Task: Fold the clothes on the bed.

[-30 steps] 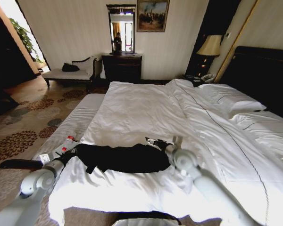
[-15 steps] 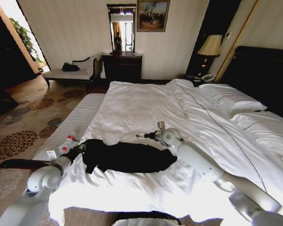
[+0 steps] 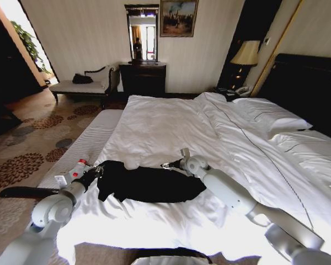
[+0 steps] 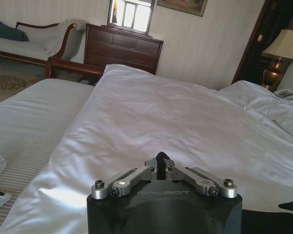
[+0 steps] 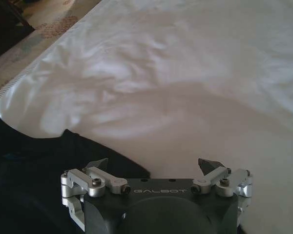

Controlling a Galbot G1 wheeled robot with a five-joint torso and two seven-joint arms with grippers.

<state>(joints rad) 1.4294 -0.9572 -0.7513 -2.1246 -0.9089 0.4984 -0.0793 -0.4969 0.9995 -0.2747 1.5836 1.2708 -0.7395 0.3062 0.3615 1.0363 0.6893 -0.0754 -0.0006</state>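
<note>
The clothes are a black T-shirt [image 3: 149, 185] lying as a long bunched strip across the near part of the white bed [image 3: 171, 127]. My left gripper [image 3: 99, 170] sits at the strip's left end. In the left wrist view its fingers [image 4: 159, 161] are pressed together over the white sheet [image 4: 176, 117], and the shirt's corner rises to meet them. My right gripper [image 3: 167, 164] hovers just past the shirt's far edge. In the right wrist view its jaws [image 5: 154, 165] stand wide apart with nothing between them, and the black shirt [image 5: 29, 180] lies beside them.
A small white-and-red bottle [image 3: 77, 169] and a card lie on the pale striped bench [image 3: 85, 144] left of the bed. Pillows [image 3: 267, 116] and a dark headboard [image 3: 311, 88] are at the right. A chaise [image 3: 80, 85], a dresser [image 3: 143, 77] and a lamp [image 3: 245, 54] line the far wall.
My right gripper has left the shirt's right end and swung down and to the left, past its far edge. The left gripper has shifted right and forward, taking the shirt's left end with it.
</note>
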